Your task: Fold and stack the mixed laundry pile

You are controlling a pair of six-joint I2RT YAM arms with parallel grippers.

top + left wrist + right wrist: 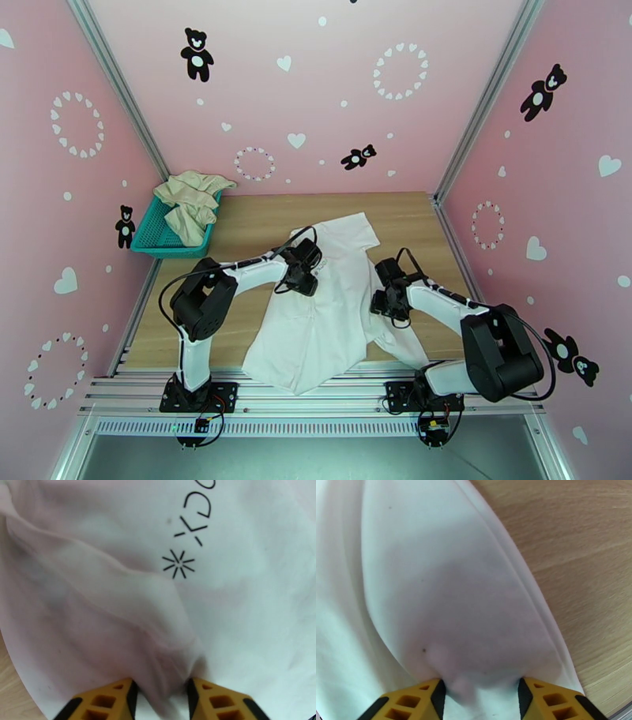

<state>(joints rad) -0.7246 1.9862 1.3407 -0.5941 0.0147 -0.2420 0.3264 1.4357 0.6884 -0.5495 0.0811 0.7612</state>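
1. While both arms are reaching over the middle of the table (245, 225), the left gripper (162, 701) is pinching a raised ridge of the white T-shirt (316, 335). Cloth is bunching between its yellow fingers (106, 703), so it is clenching fabric rather than standing released.
2. Right gripper (482, 699): this one is standing open over the cloth of the same shirt. It is open at the shirt's right border, with bare wood showing just beside the cloth.
3. Chest mark (178, 563): this is lying just ahead of the left gripper, so that grip is sitting on the shirt's front, left of the centre line.
4. White T-shirt, position: it is spreading over the table's centre. Its long axis is running from the near edge, which the hem is overhanging, toward the far edge, and is leaning slightly right at the far end.
5. Governing relation: the two grippers are sitting roughly abreast, one on each side of that axis, each arm working its own half. Most of the shirt's body is lying nearward of both, so any lift or fold is probably going to pivot across that axis.
6. Cream-beige garment (189, 205): it is lying crumpled in the teal basket (154, 238) at the far-left corner, well apart from both grippers, with the left arm being the nearer.
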